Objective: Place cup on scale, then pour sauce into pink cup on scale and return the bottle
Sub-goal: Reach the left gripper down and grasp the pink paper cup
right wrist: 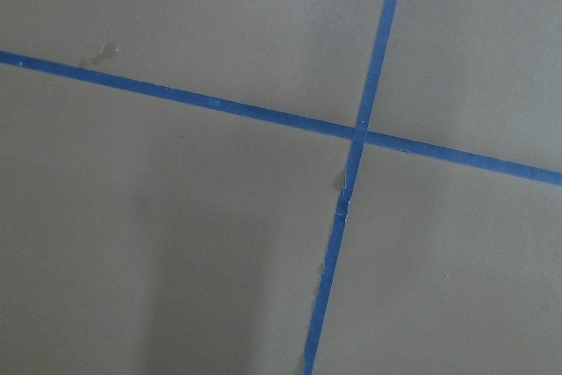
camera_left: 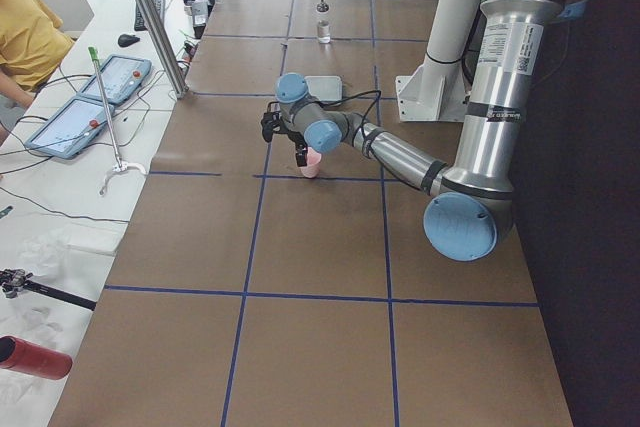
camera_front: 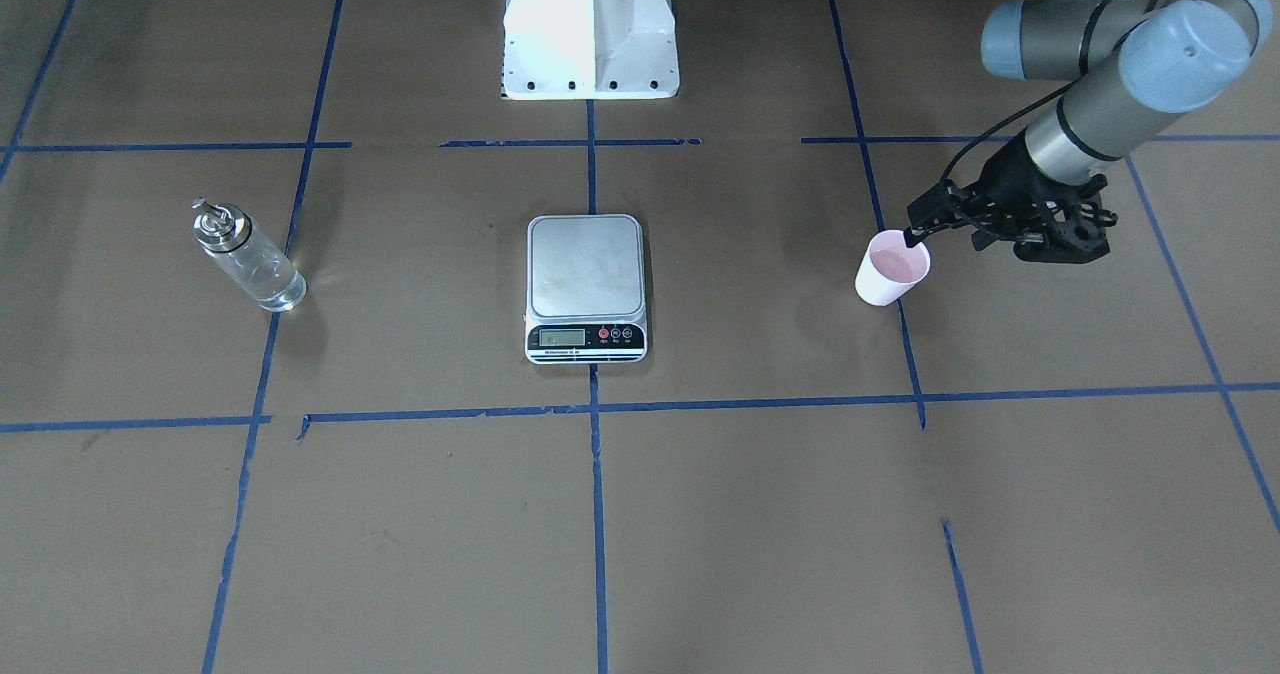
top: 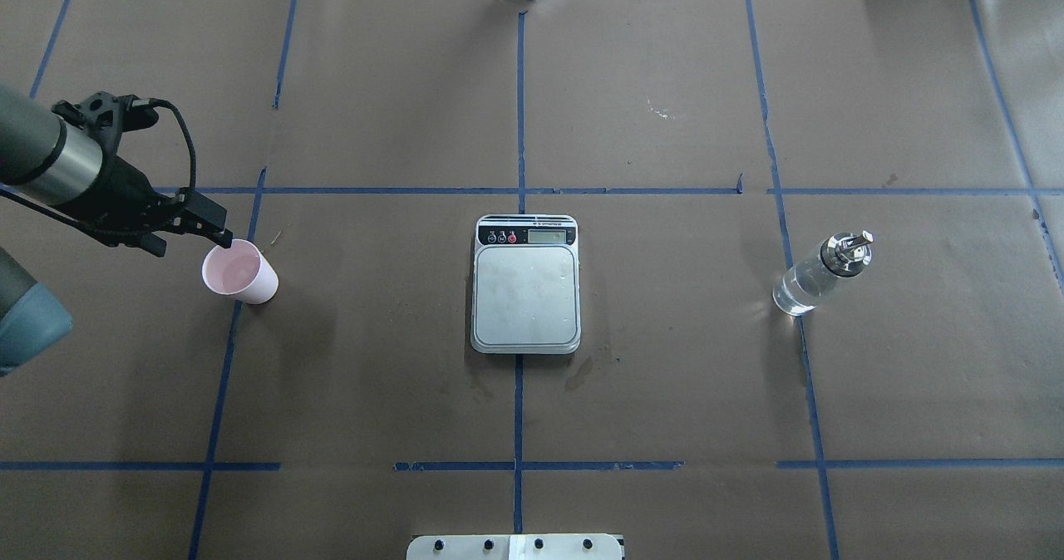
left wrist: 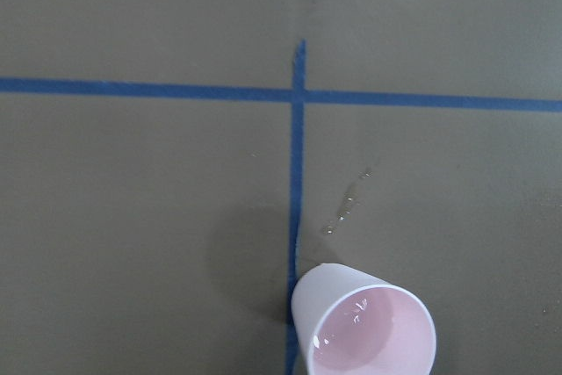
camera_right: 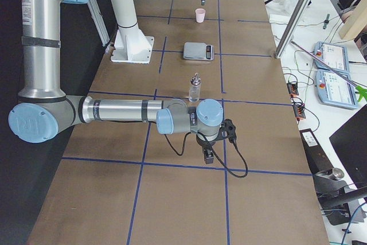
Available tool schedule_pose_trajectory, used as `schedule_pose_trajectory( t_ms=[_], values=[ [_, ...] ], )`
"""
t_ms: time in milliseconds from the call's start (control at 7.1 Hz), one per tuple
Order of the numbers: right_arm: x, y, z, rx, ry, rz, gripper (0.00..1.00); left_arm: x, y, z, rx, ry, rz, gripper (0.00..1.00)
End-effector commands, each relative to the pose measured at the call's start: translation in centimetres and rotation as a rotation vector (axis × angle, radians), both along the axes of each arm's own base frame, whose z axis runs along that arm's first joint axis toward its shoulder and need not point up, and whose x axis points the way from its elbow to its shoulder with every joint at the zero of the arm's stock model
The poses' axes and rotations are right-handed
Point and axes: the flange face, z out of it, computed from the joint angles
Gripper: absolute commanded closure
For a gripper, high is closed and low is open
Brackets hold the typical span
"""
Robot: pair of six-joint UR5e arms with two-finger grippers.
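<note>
Overhead exterior has my left gripper [top: 223,236] at the far left, its tips still above the pink paper cup [top: 243,274], which stands on a blue tape line [top: 223,361] of the brown table [top: 374,394]. My fingers are wide open there, and do not pinch the cup wall. At centre sits the digital kitchen scale [top: 525,294], well apart from the cup. Further right stands the clear glass bottle [top: 808,284] with its silver pour spout. My right gripper [camera_right: 209,158] shows only in the exterior right view, pointing down; its opening I cannot tell.
</note>
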Motion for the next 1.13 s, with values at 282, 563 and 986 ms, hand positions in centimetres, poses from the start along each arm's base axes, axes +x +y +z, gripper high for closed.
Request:
schedule_pose_trajectory(
  t_ms=[282, 563, 986],
  values=[
    [0.0, 0.0, 0.4, -0.008, -0.002, 0.001, 0.00, 1.1, 0.2, 2.4, -0.011, -0.069, -0.029, 0.02],
    [0.0, -0.1, 0.3, 0.000, -0.002, 0.000, 0.00, 2.6, 1.1, 2.4, -0.014, -0.067, 0.001, 0.04],
    [0.0, -0.2, 0.1, 0.020, -0.006, 0.000, 0.00, 4.8, 2.0, 3.9, -0.029, -0.089, 0.042, 0.15]
  ],
)
